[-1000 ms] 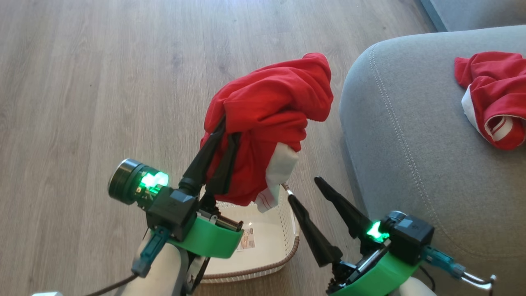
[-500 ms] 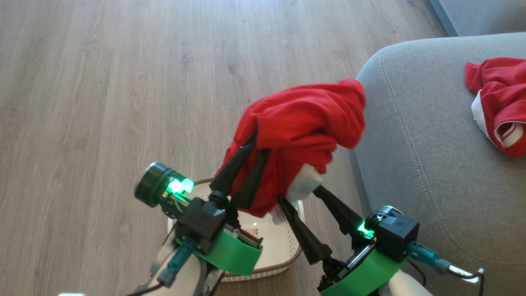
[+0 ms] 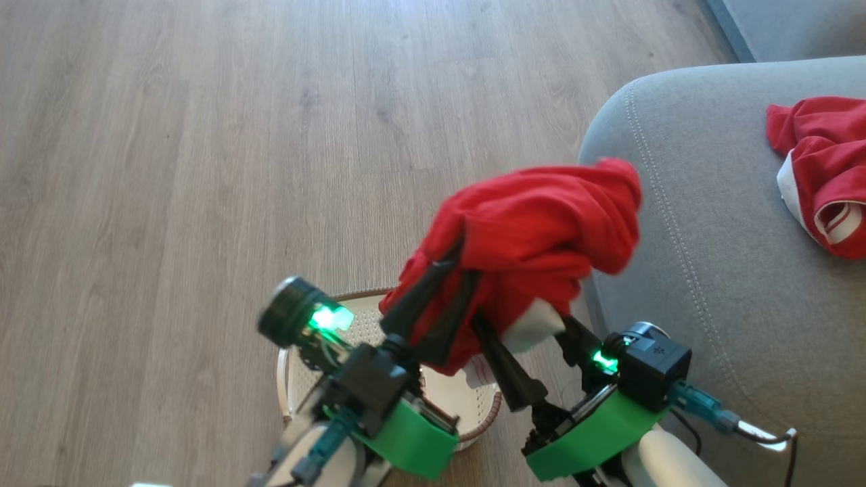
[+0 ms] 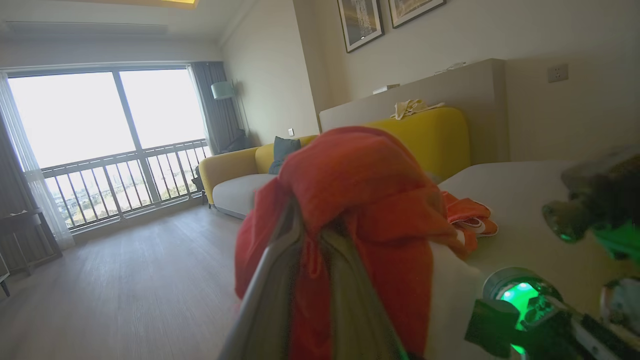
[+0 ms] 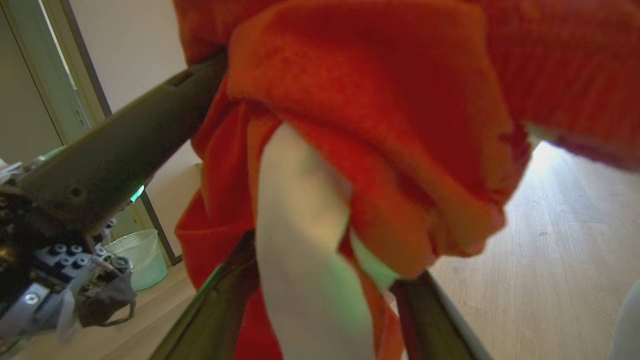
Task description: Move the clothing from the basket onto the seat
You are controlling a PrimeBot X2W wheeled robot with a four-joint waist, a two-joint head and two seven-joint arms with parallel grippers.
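I have the left gripper (image 3: 465, 265) clamped on a red garment (image 3: 541, 226), both dark fingers pressed together with a fold of the cloth pinched between them. The bundle is lifted in the air, over the wooden floor (image 3: 203, 169) between the basket (image 3: 295, 358) and the seat (image 3: 710, 284). In the head view its far fold overlaps the seat's rounded corner.

My right gripper (image 3: 529, 326) sits just under the bundle with its fingers spread wide. In the right wrist view the garment's white trim band (image 5: 305, 250) hangs down between them. I cannot tell whether either finger touches the cloth, but they are not closed on it.

The basket stands on the floor below and behind the left gripper. Between the arms I make out its brown rim, a stretch of perforated wall and some pale bottom. A striped cuff of the lifted garment dangles above that bottom. The arms and cloth cover the rest of the inside, so I cannot tell what lies there.

A second garment (image 3: 818, 176) lies crumpled on the seat, well apart from the lifted one.
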